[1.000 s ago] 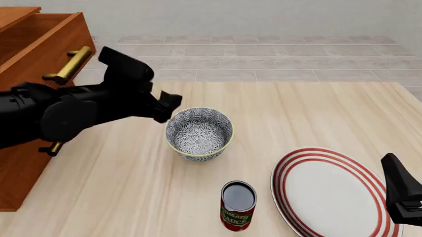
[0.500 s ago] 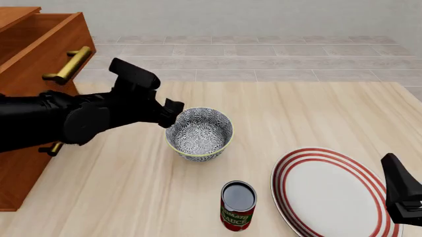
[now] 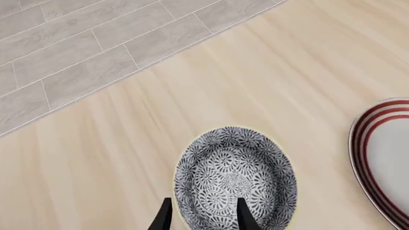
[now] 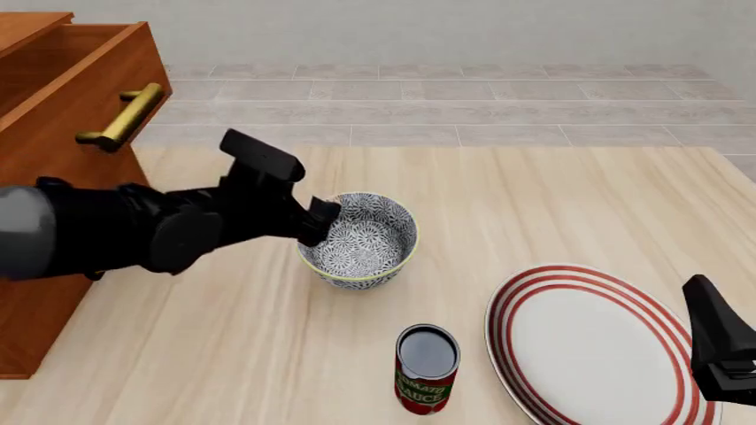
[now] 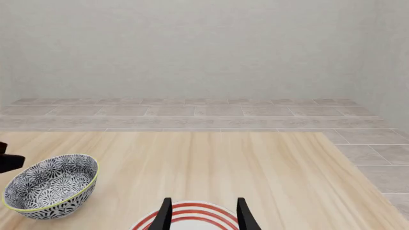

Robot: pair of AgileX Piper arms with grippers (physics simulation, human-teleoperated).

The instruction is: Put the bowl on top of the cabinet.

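Cabinet (image 4: 59, 106) cut off at left edge; right pincer (image 4: 721, 350) cropped at corner.

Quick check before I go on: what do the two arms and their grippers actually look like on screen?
Both are matte black. The left arm has bulky rounded links, one grey segment at the frame's edge and a boxy block near the wrist. Each gripper, left gripper and right gripper, shows two thin black tapering fingers. No cables or markings show.

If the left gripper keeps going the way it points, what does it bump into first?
Most likely the bowl. The left gripper has its fingers open astride the near rim, one inside and one outside, so going on it would probably meet the bowl's wall or bottom, though depth is unclear.
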